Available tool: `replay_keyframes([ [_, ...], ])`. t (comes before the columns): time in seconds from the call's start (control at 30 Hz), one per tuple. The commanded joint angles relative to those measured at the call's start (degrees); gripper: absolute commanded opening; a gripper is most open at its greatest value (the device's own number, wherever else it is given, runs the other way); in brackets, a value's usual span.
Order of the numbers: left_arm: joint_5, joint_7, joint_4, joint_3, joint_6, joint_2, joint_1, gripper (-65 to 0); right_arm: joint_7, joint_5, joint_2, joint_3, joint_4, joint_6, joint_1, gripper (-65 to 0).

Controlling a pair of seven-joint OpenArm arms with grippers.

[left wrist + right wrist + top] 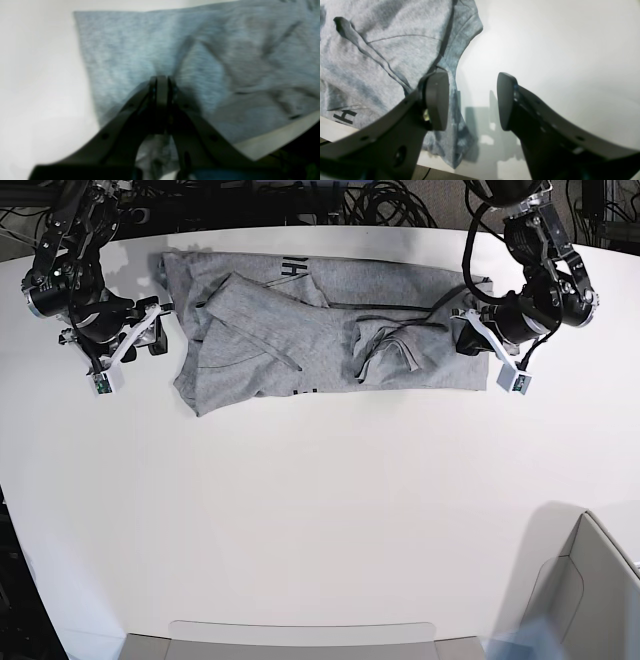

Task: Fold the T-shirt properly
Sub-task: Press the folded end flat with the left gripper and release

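T-shirt (320, 330), grey, rumpled, long axis crosswise along the table's (320, 520) far side: left gripper (468, 332) clamped on its hem end, right gripper (152, 330) partly open, empty, just beside the opposite end.

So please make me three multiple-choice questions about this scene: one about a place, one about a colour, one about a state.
1. Where does the T-shirt lie on the table?
A. along the far edge
B. in the middle
C. at the near edge

2. What colour is the T-shirt?
A. red
B. grey
C. black

3. How are the two claws?
A. both open
B. left claw shut on the T-shirt, right claw open
C. both shut on nothing

Answers:
1. A, the base view shows it stretched between the arms at the table's far side.
2. B, heather-grey cloth shows in both wrist views.
3. B, cloth puckers at the closed left tips; the right fingers stand apart over bare table.
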Motion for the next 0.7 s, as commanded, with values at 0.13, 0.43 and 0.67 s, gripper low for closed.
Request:
replay_keyframes([
  [0.13, -7.49, -0.66, 3.41, 9.79, -0.12, -4.98, 2.75, -65.0, 0.65, 0.61, 0.47, 0.16, 0.74, 0.29, 0.59, -34.5],
  [0.43, -8.28, -0.66, 4.73, 17.27, -0.12, -8.23, 6.18, -65.0, 0.65, 0.61, 0.55, 0.16, -0.84, 0.29, 1.21, -34.5],
  [0.67, -8.54, -0.66, 10.71, 17.09, -0.12, -9.72, 8.64, -65.0, 0.65, 0.61, 0.55, 0.25, -0.84, 0.29, 1.82, -34.5],
])
